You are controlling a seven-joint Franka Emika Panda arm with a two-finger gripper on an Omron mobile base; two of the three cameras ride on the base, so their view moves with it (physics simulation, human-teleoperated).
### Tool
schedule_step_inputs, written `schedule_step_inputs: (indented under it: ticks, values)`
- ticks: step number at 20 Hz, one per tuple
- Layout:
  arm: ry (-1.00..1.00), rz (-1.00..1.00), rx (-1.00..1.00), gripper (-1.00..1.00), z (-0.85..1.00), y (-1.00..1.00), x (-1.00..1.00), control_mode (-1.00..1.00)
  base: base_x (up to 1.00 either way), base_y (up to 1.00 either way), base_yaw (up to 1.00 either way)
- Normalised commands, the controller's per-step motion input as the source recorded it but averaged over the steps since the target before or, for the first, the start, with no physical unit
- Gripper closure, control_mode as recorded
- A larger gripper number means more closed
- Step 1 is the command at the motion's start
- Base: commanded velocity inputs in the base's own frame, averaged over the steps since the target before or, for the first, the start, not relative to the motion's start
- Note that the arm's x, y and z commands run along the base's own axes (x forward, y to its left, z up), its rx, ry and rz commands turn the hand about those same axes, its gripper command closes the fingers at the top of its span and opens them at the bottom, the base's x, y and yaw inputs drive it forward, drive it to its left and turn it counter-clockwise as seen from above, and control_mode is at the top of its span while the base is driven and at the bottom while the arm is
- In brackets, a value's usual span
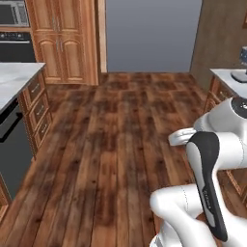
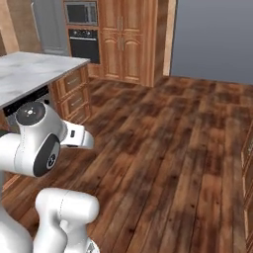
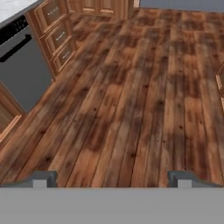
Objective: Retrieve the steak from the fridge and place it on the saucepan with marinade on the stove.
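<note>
Nearest the hand camera, the gripper (image 3: 109, 178) shows its two dark fingertips (image 3: 41, 178) set wide apart with nothing between them, pointing down over the bare wood floor (image 3: 131, 100). Beyond them to the left stand a dark appliance front (image 3: 19, 70) and a bank of wooden drawers (image 3: 57, 37) under a pale marble counter (image 2: 29, 74). In the right base view, the folded arm (image 2: 37, 141) sits in front of that counter. Farther back are tall wooden cabinets (image 2: 123, 42), a wall oven (image 2: 84, 44) with a microwave (image 2: 81, 12) above, and the grey fridge (image 2: 49, 27) in the far left corner, apparently closed. The steak presumably lies inside it. The chief risk seems to be the drive: passing the counter corner too closely could clip the arm.
</note>
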Motion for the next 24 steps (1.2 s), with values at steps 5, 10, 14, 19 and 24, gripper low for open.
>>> schedule_step_inputs:
  ticks: [5, 10, 14, 19, 24]
  values:
    - [0.00, 0.00, 0.00, -1.00, 0.00, 0.00, 0.00, 1.00, 1.00, 0.52, -0.08]
    - [0.00, 0.00, 0.00, -1.00, 0.00, 0.00, 0.00, 1.00, 1.00, 0.34, -0.05]
    - [0.00, 0.00, 0.00, -1.00, 0.00, 0.00, 0.00, 1.00, 1.00, 0.08, 0.00]
    - [0.00, 0.00, 0.00, -1.00, 0.00, 0.00, 0.00, 1.00, 1.00, 0.00, 0.00]
    - [0.00, 0.00, 0.00, -1.00, 0.00, 0.00, 0.00, 1.00, 1.00, 0.00, 0.00]
